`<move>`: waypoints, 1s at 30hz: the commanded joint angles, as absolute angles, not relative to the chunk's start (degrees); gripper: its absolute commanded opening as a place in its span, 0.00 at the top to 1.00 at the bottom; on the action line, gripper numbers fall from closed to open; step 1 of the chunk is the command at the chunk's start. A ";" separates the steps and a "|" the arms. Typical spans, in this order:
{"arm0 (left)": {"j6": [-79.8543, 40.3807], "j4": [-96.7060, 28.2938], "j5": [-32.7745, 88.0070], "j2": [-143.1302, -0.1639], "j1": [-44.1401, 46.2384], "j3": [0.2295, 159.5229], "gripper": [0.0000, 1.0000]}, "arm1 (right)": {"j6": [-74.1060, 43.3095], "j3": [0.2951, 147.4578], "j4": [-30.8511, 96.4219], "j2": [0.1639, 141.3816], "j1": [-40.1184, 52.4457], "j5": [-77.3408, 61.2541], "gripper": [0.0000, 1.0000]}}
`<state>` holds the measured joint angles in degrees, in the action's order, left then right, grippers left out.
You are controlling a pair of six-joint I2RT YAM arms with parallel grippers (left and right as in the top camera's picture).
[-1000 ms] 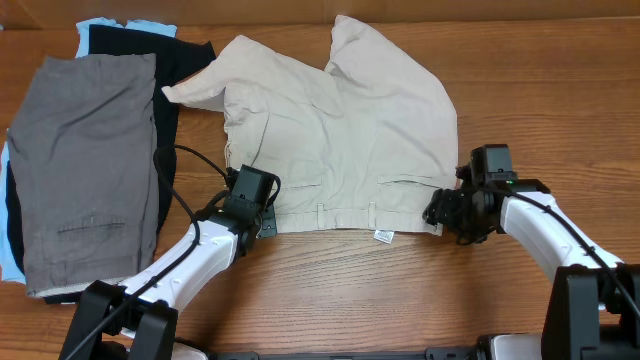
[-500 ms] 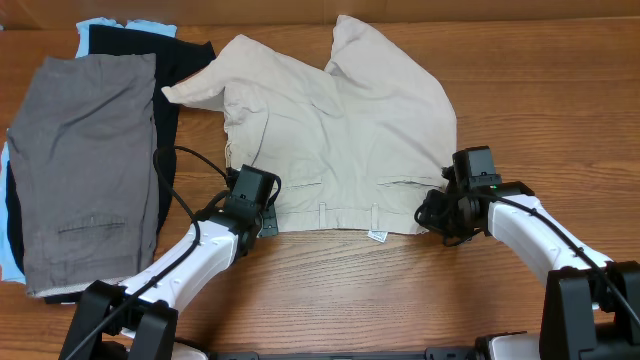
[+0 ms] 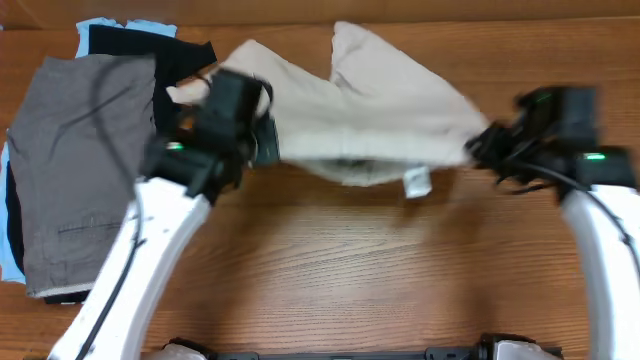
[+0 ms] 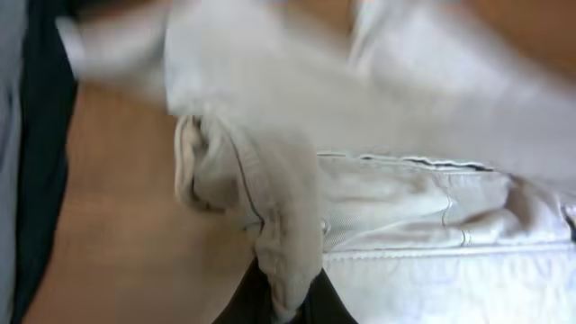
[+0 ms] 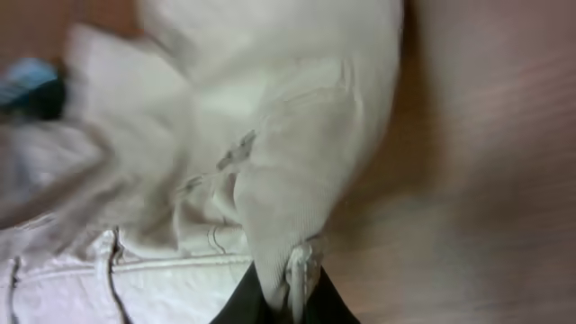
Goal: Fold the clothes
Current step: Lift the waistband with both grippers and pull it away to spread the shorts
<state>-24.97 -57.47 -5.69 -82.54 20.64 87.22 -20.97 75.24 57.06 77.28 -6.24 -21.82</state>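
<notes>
The beige shorts (image 3: 370, 115) hang lifted off the table by their waistband, stretched between both arms, legs trailing toward the far edge. A small white tag (image 3: 416, 181) dangles from the sagging waistband. My left gripper (image 3: 262, 140) is shut on the waistband's left corner; in the left wrist view the shorts (image 4: 288, 207) are bunched where that gripper (image 4: 286, 301) pinches them. My right gripper (image 3: 478, 150) is shut on the right corner; in the right wrist view the shorts (image 5: 297, 135) fold into that gripper (image 5: 292, 297).
A pile lies at the left: dark grey shorts (image 3: 80, 170) on top of a black garment (image 3: 170, 60) and a light blue one (image 3: 100, 25). Bare wooden table (image 3: 350, 270) stretches in front of the lifted shorts.
The right gripper closed on the waistband's right corner. Both arms then rose and moved away from the front edge, lifting the waistband off the table.
</notes>
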 commanded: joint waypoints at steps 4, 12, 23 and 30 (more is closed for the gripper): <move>-21.37 -62.22 -10.92 -75.50 19.31 110.61 0.96 | -16.60 104.68 68.49 73.49 -17.85 -21.17 0.96; -18.61 -64.01 -10.94 -66.65 19.31 122.85 0.96 | -15.27 130.17 79.94 73.49 -24.75 -21.12 0.96; -19.75 -74.02 -12.88 -60.23 19.29 123.50 0.96 | -10.17 142.50 93.19 73.73 -26.44 -20.25 0.96; -26.33 -86.59 -18.74 -65.98 19.29 123.07 0.96 | -6.26 137.25 97.03 76.93 -25.89 -21.15 0.96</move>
<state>-22.83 -82.39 2.79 -63.99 21.78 122.32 -8.78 140.46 99.07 71.94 -22.87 -38.00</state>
